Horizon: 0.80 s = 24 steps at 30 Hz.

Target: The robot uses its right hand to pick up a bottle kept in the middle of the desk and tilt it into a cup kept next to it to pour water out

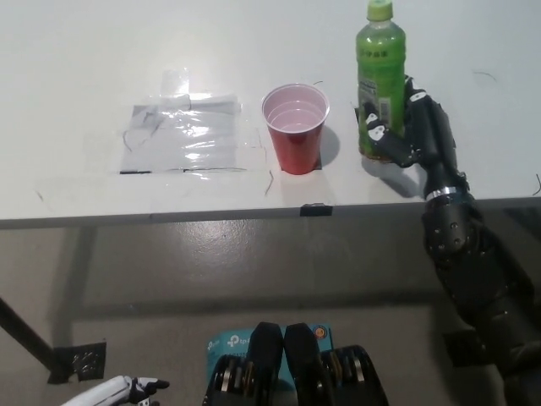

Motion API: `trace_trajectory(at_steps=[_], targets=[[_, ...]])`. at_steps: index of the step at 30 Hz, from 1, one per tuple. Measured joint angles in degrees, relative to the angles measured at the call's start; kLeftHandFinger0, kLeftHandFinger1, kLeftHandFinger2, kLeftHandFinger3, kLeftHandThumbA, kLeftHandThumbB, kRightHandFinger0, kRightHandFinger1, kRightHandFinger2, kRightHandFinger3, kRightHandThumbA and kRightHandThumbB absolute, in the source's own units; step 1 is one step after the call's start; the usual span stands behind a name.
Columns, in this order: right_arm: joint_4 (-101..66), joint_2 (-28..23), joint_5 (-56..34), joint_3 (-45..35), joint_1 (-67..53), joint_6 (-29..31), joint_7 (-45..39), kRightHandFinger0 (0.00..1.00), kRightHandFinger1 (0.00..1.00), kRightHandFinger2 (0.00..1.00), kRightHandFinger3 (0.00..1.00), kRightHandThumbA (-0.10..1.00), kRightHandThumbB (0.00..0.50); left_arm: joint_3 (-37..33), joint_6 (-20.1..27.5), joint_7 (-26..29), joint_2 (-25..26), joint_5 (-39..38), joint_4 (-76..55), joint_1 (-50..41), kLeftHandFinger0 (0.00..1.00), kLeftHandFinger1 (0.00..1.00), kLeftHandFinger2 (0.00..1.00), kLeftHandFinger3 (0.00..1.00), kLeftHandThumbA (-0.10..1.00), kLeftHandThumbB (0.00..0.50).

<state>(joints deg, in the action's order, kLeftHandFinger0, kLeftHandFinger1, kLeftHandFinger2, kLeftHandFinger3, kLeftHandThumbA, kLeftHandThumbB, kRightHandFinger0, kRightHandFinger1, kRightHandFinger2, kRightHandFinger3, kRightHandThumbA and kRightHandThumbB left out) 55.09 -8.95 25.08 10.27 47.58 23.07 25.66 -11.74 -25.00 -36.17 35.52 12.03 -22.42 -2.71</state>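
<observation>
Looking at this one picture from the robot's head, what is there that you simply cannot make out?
- Whether the bottle stands on the desk or is lifted: from above, a small gap under its base is hard to see.
- The bottle's label text: too small.
- Whether the red cup holds water: its pale inside shows no clear level.
- The white left hand: cut off by the bottom edge, so open or shut is unclear.
- The taped clear sheet: glare hides any marks.

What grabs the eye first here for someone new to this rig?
The bright green bottle, standing upright at the table's right with the black right hand wrapped around its lower half. Just left of it stands the red cup, open and apart from the bottle. Further left, a patch of clear tape glints on the white table; the white left hand rests low at the bottom left.
</observation>
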Motion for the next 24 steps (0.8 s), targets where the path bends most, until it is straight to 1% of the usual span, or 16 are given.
trace_trajectory(at_steps=[1, 2, 3, 6, 7, 11, 13, 15, 17, 18, 19, 20, 21, 22, 23, 24], targets=[[0.2, -0.29, 0.12, 0.74, -0.14, 0.04, 0.56, 0.0, 0.0, 0.0, 0.35, -0.1, 0.039, 0.02, 0.0, 0.0, -0.01, -0.03, 0.01, -0.02, 1.0, 1.0, 1.0, 1.0, 1.0, 0.465], [0.49, -0.56, 0.23, 1.51, -0.24, 0.07, 1.19, 0.0, 0.0, 0.0, 0.34, -0.1, 0.019, 0.03, 0.0, 0.0, -0.02, -0.04, 0.01, -0.04, 1.0, 1.0, 1.0, 1.0, 1.0, 0.484], [0.94, -0.9, 0.38, 2.44, -0.38, 0.09, 1.99, 0.0, 0.0, 0.0, 0.34, -0.1, 0.032, 0.03, 0.0, 0.0, -0.05, -0.04, 0.01, -0.07, 1.0, 1.0, 1.0, 1.0, 1.0, 0.467], [1.98, -1.65, 1.17, 5.11, -0.91, 0.11, 3.8, 0.0, 0.0, 0.0, 0.35, -0.1, 0.044, 0.04, 0.05, 0.01, -0.11, -0.02, 0.01, -0.15, 1.0, 1.0, 1.0, 1.0, 1.0, 0.47], [2.23, -1.84, 1.44, 5.94, -1.07, 0.12, 4.26, 0.0, 0.0, 0.0, 0.35, -0.1, 0.09, 0.04, 0.07, 0.01, -0.11, -0.01, 0.01, -0.15, 1.0, 1.0, 1.0, 1.0, 1.0, 0.463], [2.62, -2.15, 1.74, 8.21, -1.82, 0.56, 6.62, 0.0, 0.0, 0.0, 0.34, -0.1, 0.047, 0.1, 0.06, 0.0, -0.11, 0.01, 0.0, -0.16, 1.0, 1.0, 1.0, 1.0, 1.0, 0.455], [3.07, -2.15, 1.78, 8.96, -1.82, 0.82, 7.92, 0.0, 0.0, 0.02, 0.35, -0.1, 0.039, 0.23, 0.06, 0.0, -0.11, 0.0, 0.0, -0.15, 1.0, 1.0, 1.0, 1.0, 1.0, 0.474], [3.39, -2.15, 1.75, 9.53, -1.84, 1.0, 8.85, 0.0, 0.0, 0.03, 0.4, -0.1, 0.004, 0.26, 0.04, 0.0, -0.11, 0.03, 0.0, -0.15, 1.0, 1.0, 1.0, 1.0, 1.0, 0.483], [3.55, -2.15, 1.6, 9.92, -1.94, 1.16, 9.6, 0.0, 0.0, 0.02, 0.42, -0.1, 0.0, 0.26, 0.05, -0.01, -0.11, 0.0, 0.02, -0.15, 1.0, 1.0, 1.0, 1.0, 1.0, 0.48], [3.67, -2.14, 1.57, 10.1, -1.98, 1.26, 10.04, 0.0, 0.0, 0.03, 0.47, -0.1, 0.0, 0.26, 0.05, -0.02, -0.11, -0.04, 0.02, -0.14, 1.0, 1.0, 1.0, 1.0, 1.0, 0.476], [3.74, -2.14, 1.49, 10.28, -2.02, 1.34, 10.41, 0.07, 0.08, 0.11, 0.68, -0.1, 0.0, 0.26, 0.08, -0.02, -0.11, -0.05, 0.03, -0.14, 1.0, 1.0, 1.0, 1.0, 1.0, 0.472], [3.79, -2.14, 1.38, 10.38, -2.08, 1.41, 10.72, 0.29, 0.29, 0.33, 0.9, -0.1, 0.0, 0.29, 0.1, -0.01, -0.11, -0.09, 0.04, -0.14, 1.0, 1.0, 1.0, 1.0, 1.0, 0.473], [4.0, -2.12, 1.34, 10.52, -2.09, 1.52, 11.14, 0.42, 0.46, 0.53, 1.0, -0.03, 0.019, 0.31, 0.11, -0.01, -0.11, -0.1, 0.05, -0.14, 1.0, 1.0, 1.0, 1.0, 1.0, 0.468], [4.19, -2.11, 1.36, 10.67, -2.09, 1.64, 11.46, 0.85, 1.0, 1.0, 1.0, 0.28, 0.027, 0.32, 0.11, -0.01, -0.11, -0.11, 0.04, -0.14, 1.0, 1.0, 1.0, 1.0, 1.0, 0.465], [4.82, -2.11, 1.7, 11.07, -2.02, 1.86, 12.16, 0.88, 1.0, 1.0, 1.0, 0.33, 0.029, 0.32, 0.11, -0.01, -0.11, -0.11, 0.04, -0.14, 1.0, 1.0, 1.0, 1.0, 1.0, 0.465], [5.46, -2.12, 2.01, 11.29, -1.96, 2.06, 12.69, 1.0, 1.0, 1.0, 1.0, 0.56, 0.139, 0.32, 0.11, -0.01, -0.11, -0.1, 0.03, -0.14, 1.0, 1.0, 1.0, 1.0, 1.0, 0.474]])
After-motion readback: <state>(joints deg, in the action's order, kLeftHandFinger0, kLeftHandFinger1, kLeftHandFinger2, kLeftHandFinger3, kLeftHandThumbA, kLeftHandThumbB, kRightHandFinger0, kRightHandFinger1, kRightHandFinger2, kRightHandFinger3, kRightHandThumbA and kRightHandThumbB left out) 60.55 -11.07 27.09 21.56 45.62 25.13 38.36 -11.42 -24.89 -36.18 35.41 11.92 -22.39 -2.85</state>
